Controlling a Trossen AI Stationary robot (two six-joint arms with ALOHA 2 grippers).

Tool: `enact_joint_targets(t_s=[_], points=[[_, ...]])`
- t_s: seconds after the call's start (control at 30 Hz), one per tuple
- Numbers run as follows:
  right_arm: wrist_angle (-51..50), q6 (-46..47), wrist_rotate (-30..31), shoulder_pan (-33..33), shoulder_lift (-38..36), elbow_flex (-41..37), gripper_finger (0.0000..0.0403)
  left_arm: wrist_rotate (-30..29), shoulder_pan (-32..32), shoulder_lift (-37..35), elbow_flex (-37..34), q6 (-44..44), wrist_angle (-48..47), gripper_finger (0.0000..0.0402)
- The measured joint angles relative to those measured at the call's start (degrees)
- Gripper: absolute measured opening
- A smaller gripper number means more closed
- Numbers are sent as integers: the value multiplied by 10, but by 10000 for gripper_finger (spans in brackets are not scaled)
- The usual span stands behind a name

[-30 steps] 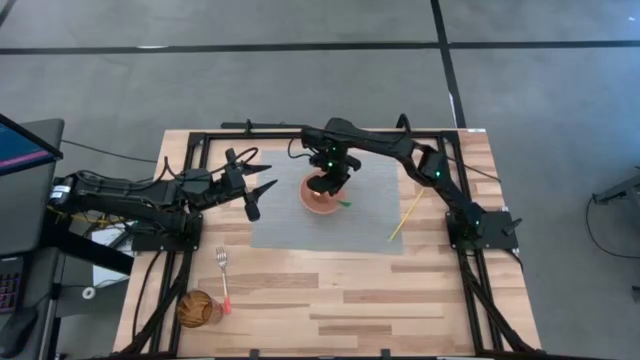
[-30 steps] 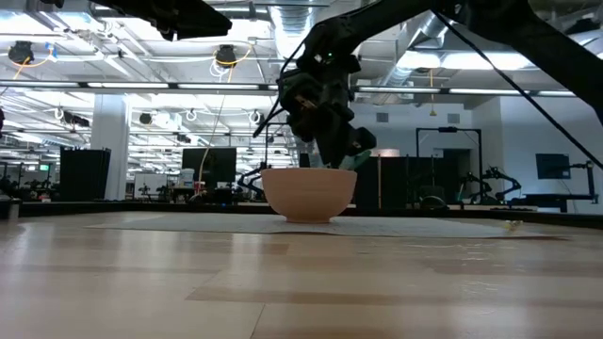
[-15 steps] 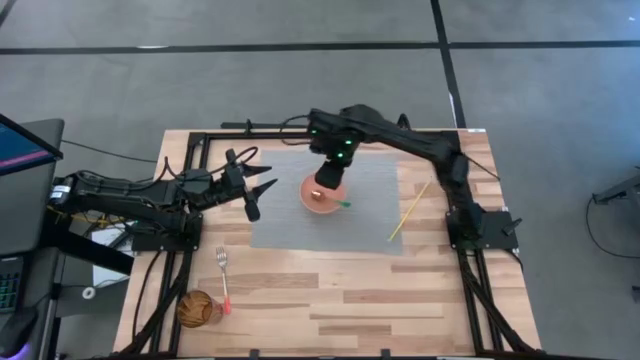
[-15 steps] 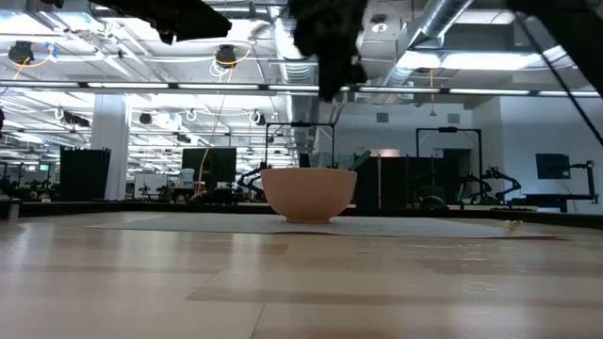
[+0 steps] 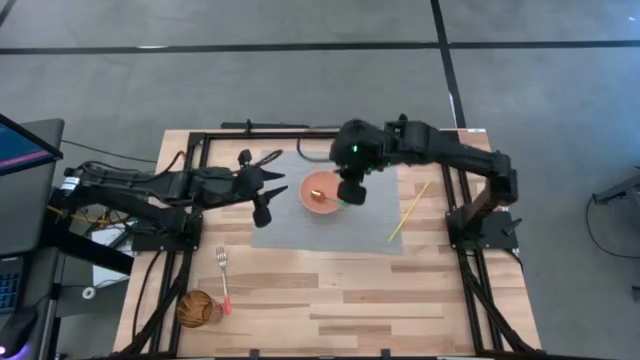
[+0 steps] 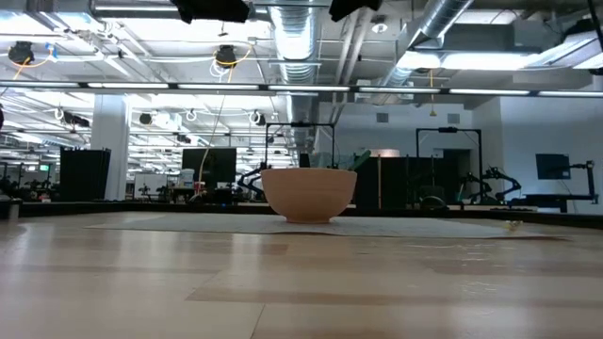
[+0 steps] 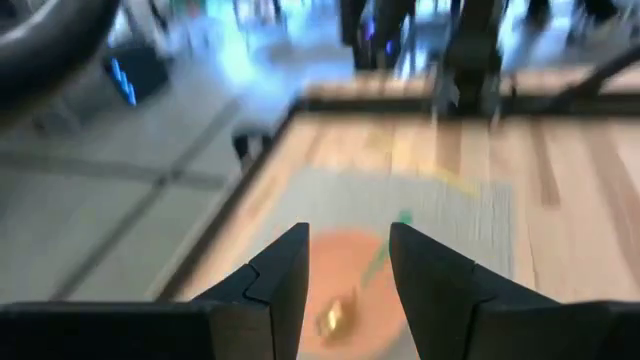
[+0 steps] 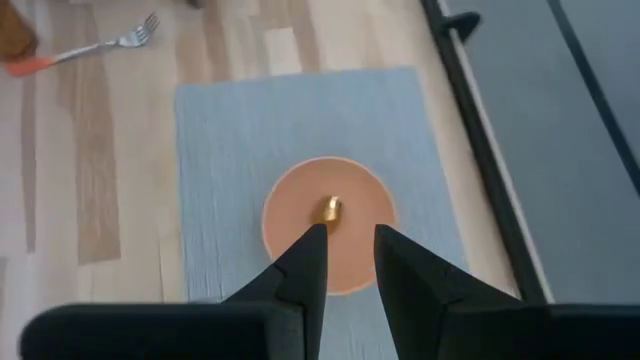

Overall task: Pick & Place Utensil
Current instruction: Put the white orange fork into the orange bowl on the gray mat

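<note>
A salmon-coloured bowl (image 5: 318,195) stands on a grey placemat (image 5: 300,232). In it lies a spoon with a gold head (image 8: 330,210) and a green handle (image 7: 385,255); the handle leans on the bowl's rim and sticks out above it in the low view (image 6: 361,158). My right gripper (image 8: 350,235) is open and hangs high over the bowl, a little to its right side (image 5: 350,192). My left gripper (image 7: 348,232) is open too, raised above the mat's left edge (image 5: 272,195), pointing at the bowl (image 7: 345,280).
A fork with a red handle (image 5: 224,280) lies near the table's left near corner, beside a round wooden object (image 5: 198,308). A thin yellow stick (image 5: 408,212) lies across the mat's right edge. Black frame rails (image 5: 330,128) run round the table.
My right gripper has risen out of the bowl, climbing well above it and drifting toward the table's right. The spoon has stayed in the bowl. My left gripper has moved right, toward the bowl.
</note>
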Motion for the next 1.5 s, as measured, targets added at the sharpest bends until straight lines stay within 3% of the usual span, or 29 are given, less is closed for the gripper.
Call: enact_joint_targets(t_s=[0.13,0.27,0.37,0.53,0.6,0.77,0.93,1.2,1.5], points=[[118,-6,-5,15,-69,-172,79,14,-3,30,56,-118,-145,143],[234,22,-5,15,-147,-350,79,118,-3,34,63,-295,-185,143],[380,32,-5,16,-199,-480,79,172,-3,40,64,-378,-199,143],[660,12,-4,34,-252,-661,79,179,-1,67,64,-461,-275,143],[701,-21,-6,31,-270,-671,79,204,7,82,64,-489,-309,143],[730,23,-5,18,-306,-671,79,289,37,135,64,-566,-407,143],[697,15,-3,26,-300,-672,79,337,41,197,63,-571,-514,143],[693,13,-5,25,-281,-672,79,354,4,260,57,-613,-517,143],[669,14,-1,25,-282,-672,79,456,-64,241,-39,-761,-509,143]])
